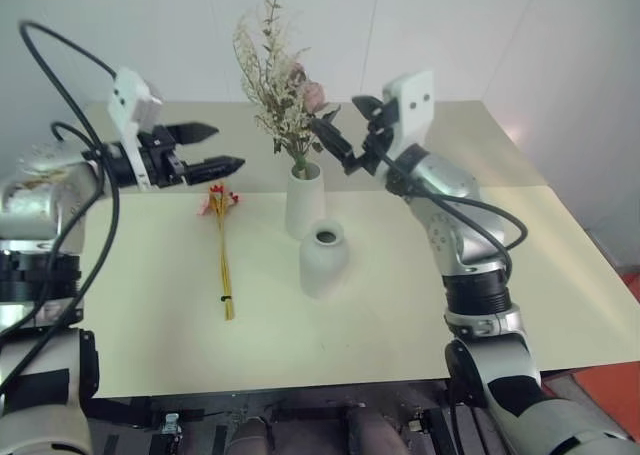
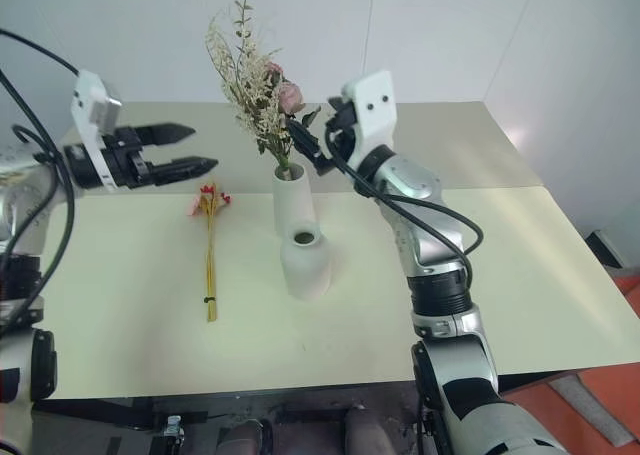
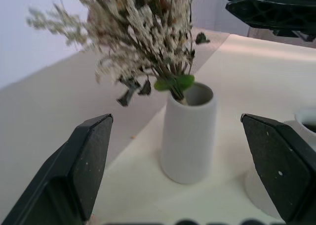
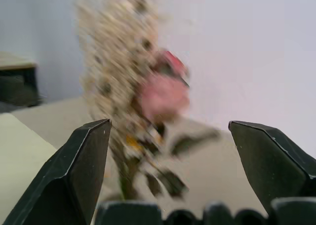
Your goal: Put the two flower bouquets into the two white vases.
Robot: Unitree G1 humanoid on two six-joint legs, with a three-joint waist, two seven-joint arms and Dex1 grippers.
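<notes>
Left gripper [image 1: 214, 147]: I see its fingers spread, holding nothing, above the table's [image 1: 130, 305] left side.
Slim bundle [image 1: 222, 247]: lying flat on the table, left of both vases, flower heads at the far end.
Tall vase [image 1: 303, 201]: bushy bunch [image 1: 281, 87] stands inside it, stems down in the mouth.
Short vase [image 1: 324, 258]: just in front of the tall one, dark mouth with nothing in it.
Right gripper [image 1: 345, 133]: fingers parted, released, just right of the bunch's pink bloom [image 4: 165, 94].
Left wrist view: green leaves [image 3: 174, 81] at the tall vase's rim.
Writing: none I can read.
</notes>
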